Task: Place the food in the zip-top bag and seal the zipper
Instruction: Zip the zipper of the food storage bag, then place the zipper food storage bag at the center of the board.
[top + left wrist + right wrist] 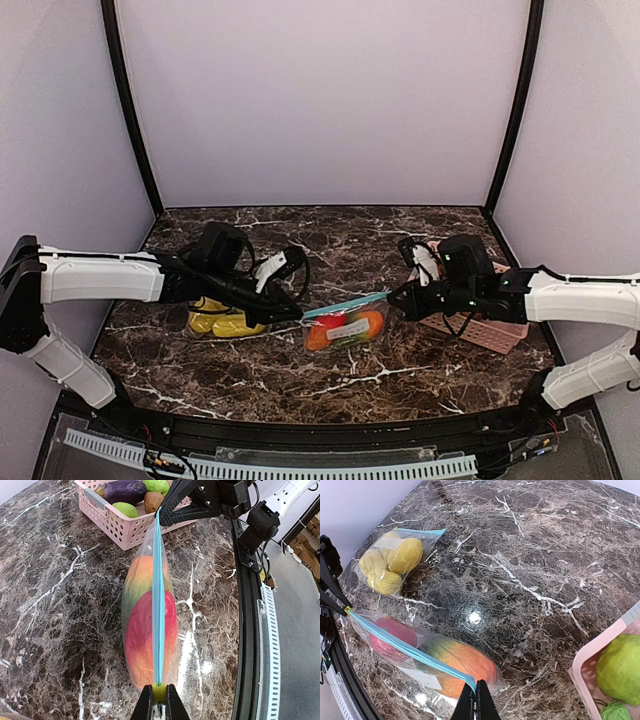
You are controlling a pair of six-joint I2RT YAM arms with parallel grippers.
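So, going from the left: a second clear bag (380, 560) lies flat on the marble table (400, 240) beside the left arm, with a few yellow fruits (404, 555) inside it

Next, the left gripper (159, 700) is nearly closed, pinching the left end of the blue zipper (158, 605) on the zip-top bag (345, 326). That bag sits near the middle of the table, a bit toward the front, zipper edge up. Inside are an orange-red fruit (145, 650) at the left gripper's end and an orange-and-green fruit (140, 580) at the other. The zipper runs as one taut straight line between the two grippers; can't tell if it's pressed shut all the way

The right gripper (475, 697) is fully closed on the zipper's right end

Just beyond it the pink basket (107, 522) sits by the table's right edge, holding a purple piece (122, 490), green pieces (125, 509) and a brown one (152, 501)

Room-wise, open marble stretches behind the held bag toward the back wall, and the black front rim (245, 630) runs close along the bag's near side
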